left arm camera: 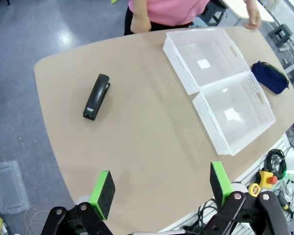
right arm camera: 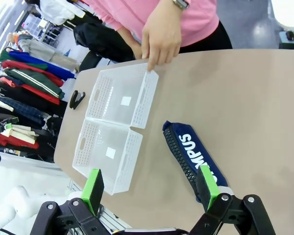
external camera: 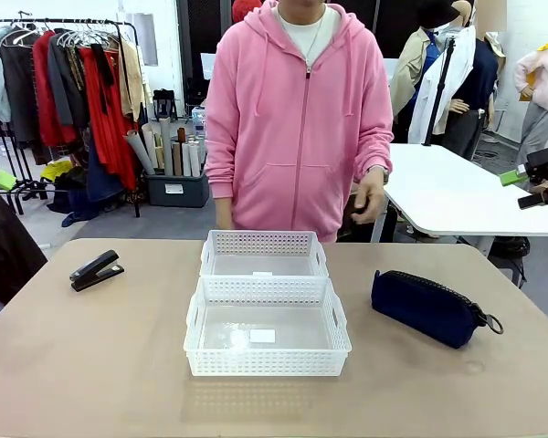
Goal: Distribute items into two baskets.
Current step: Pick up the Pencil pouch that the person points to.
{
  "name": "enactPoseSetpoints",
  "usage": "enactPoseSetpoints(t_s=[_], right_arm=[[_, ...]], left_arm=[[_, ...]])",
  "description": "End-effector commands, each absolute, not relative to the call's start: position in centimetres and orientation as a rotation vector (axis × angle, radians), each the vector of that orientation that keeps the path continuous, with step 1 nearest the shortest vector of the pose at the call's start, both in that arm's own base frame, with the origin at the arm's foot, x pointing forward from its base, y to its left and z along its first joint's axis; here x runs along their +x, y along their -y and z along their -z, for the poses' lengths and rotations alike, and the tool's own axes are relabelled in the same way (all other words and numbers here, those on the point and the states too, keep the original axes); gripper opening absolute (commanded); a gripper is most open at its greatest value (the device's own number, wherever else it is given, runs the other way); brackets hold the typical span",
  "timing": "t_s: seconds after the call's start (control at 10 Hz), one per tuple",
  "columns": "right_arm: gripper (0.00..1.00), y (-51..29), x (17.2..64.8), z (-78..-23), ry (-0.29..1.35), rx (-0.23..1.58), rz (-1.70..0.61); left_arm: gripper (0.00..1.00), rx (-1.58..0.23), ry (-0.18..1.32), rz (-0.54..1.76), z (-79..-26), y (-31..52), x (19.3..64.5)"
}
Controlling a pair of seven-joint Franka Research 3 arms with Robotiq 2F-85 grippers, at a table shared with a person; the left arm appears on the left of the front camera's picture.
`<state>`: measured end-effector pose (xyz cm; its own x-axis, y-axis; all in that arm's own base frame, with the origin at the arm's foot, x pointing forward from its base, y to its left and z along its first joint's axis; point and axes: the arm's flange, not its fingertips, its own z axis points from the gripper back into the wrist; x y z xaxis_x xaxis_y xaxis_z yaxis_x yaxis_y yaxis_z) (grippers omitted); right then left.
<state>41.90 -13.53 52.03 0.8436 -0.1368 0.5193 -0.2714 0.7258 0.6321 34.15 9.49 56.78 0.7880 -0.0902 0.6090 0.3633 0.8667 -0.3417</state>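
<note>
Clothes rack behind tan table

The two white plastic lattice baskets sit end to end in the middle of the tan surface, and both stand open on top. Left of the baskets, the small black stapler lies well apart, with wide bare room between. Right of the baskets, the dark navy fabric pouch lies near, leaving a thin gap. Behind the baskets, the person's hand hangs close to the far corner. In front of the baskets the surface is bare.
</note>
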Motion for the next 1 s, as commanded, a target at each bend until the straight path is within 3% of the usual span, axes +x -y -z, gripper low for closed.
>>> enactPoseSetpoints(t_s=[0.0, 0.9], right_arm=[[1.00, 13.37, 41.37, -51.84, 0.609, 0.784, -0.104], [1.00, 13.53, 41.90, -52.03, 0.576, 0.766, -0.079]], left_arm=[[1.00, -0.459, 0.633, 0.241, -56.73, -9.21, 34.01], [1.00, -0.467, 0.623, 0.258, -56.89, -9.35, 34.13]])
